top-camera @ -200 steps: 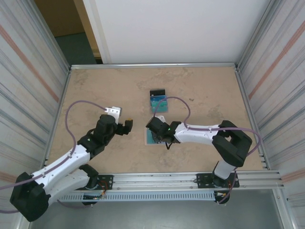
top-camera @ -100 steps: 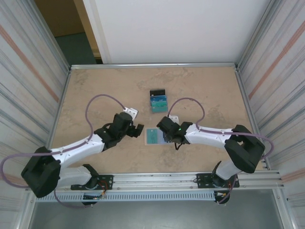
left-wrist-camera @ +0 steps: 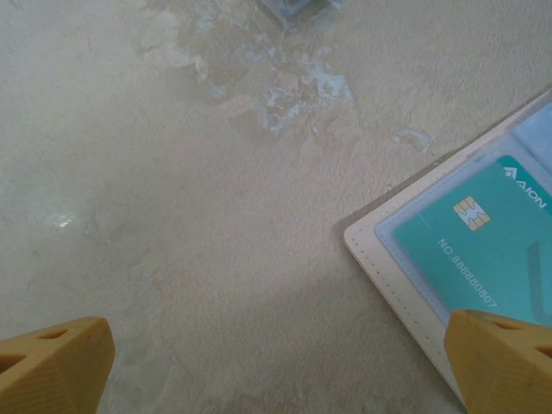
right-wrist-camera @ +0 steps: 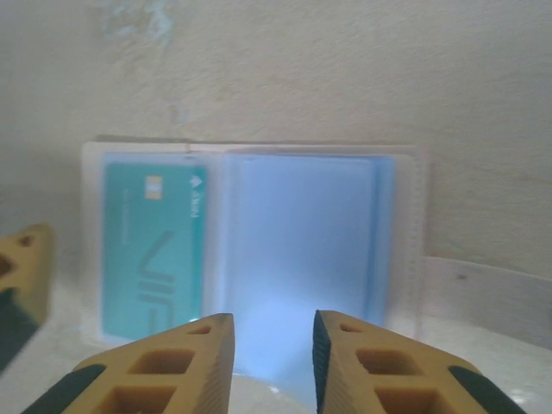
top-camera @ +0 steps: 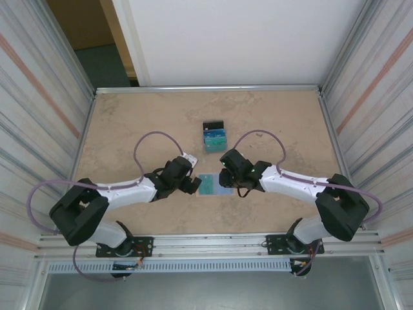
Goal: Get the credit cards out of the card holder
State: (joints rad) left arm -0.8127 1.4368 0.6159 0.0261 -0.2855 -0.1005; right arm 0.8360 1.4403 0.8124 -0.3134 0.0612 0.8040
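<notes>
Top external gives the layout. The card holder point(top-camera: 216, 185) lies open and flat on the table point(top-camera: 142, 123), with a teal credit card point(top-camera: 206, 185) in its left half. The left gripper point(top-camera: 193, 185) is low at the holder's left edge and the right gripper point(top-camera: 230, 185) is over its right half, so both arms cover part of it. A small pile of cards point(top-camera: 215, 138) (black on the far side, blue-green nearer) lies beyond the holder, apart from it. Jaw widths cannot be read from this height.

Left wrist shows what the overhead view cannot. Its fingertips point(left-wrist-camera: 60, 362) are spread as wide as the picture, so the left gripper point(left-wrist-camera: 276, 366) is fully spread with only bare table between its jaws. The holder's cream corner point(left-wrist-camera: 388, 259) lies just inside the right-hand fingertip. The teal card point(left-wrist-camera: 470, 250) sits under a clear pocket, with its chip and a printed number legible. A bluish corner point(left-wrist-camera: 297, 7) shows beyond the holder and is too blurred to name.

Right wrist sees the whole open holder point(right-wrist-camera: 405, 224). The teal card point(right-wrist-camera: 151, 250) fills the left pocket. The right pocket point(right-wrist-camera: 302, 241) looks pale blue, and what it contains cannot be made out. The right gripper point(right-wrist-camera: 272, 362) stands at the holder's near edge below the right pocket, its fingers point(right-wrist-camera: 164, 371) close together with a narrow gap. I cannot tell whether anything thin is pinched there. One yellow finger point(right-wrist-camera: 21, 267) of the left gripper shows just off the holder's left edge.
</notes>
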